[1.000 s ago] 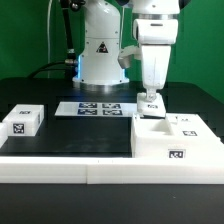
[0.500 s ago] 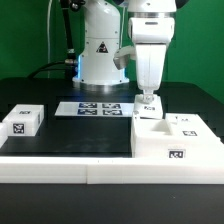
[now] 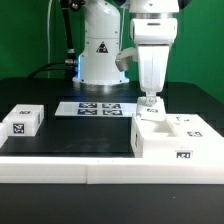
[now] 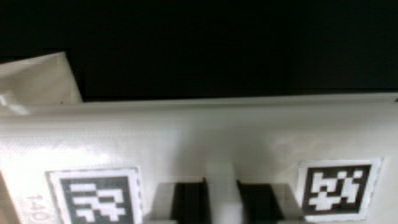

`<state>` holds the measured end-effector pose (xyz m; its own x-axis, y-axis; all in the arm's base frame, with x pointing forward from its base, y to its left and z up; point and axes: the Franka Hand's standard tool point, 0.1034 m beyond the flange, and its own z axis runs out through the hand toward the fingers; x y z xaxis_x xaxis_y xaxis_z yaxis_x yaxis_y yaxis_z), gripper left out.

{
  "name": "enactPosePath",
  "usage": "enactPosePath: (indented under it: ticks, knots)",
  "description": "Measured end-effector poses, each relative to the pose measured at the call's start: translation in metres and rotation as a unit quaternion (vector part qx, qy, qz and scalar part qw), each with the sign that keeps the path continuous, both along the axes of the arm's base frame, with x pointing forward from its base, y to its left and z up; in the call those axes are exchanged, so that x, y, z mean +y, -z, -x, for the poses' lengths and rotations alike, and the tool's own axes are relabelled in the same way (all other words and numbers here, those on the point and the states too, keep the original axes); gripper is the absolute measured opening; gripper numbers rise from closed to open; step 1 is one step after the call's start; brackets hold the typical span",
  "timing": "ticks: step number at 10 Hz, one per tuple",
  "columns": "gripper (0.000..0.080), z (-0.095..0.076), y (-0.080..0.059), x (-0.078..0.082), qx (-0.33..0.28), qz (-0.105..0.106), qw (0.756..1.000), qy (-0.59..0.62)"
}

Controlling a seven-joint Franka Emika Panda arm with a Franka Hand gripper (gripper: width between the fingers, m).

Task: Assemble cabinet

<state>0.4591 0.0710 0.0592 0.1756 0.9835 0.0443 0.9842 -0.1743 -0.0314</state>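
Arm (image 3: 95,25): glossy white, rounded shells, dark seams at the joints. Black triangular warning sticker (image 3: 100,48) on the base column. Blue glow (image 3: 78,66) low beside it. Black cables (image 3: 62,22) behind. Gripper (image 3: 150,101): white boxy housing, small fingers.

Cabinet (image 3: 178,140) right, small block (image 3: 22,122) left; table (image 3: 90,135) between free.

Much stays hidden where the claw meets the cabinet

In the exterior view the tips of the claw (image 3: 150,100) are too small to show whether they pinch the wall of the cabinet (image 3: 178,142), which sits by the surface's (image 3: 70,135) front edge, toward the corner on the exterior view's right. The arm (image 3: 150,40) is cut off above. The wrist view is cropped: the left tag runs off the picture's edge, both tags' patterns are clear, and the dark fingers (image 4: 187,200) show only as stubs.
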Motion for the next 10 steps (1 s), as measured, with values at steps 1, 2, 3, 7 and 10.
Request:
enactPosePath:
  ticks: [1,2,3,7,10]
  knots:
    - [0.0069,-0.0012,0.0002,-0.0008,-0.001,0.000,1.000,-0.001]
    - [0.0070,-0.0032,0.0008,-0.0019,-0.004,-0.001,1.000,-0.006]
    - [0.0070,-0.0048,0.0009,-0.0029,-0.007,-0.002,1.000,-0.015]
    - [0.0070,-0.0063,0.0024,-0.0055,-0.013,0.001,0.999,-0.049]
    - [0.0070,-0.0065,0.0021,-0.0056,-0.014,0.001,0.999,-0.048]
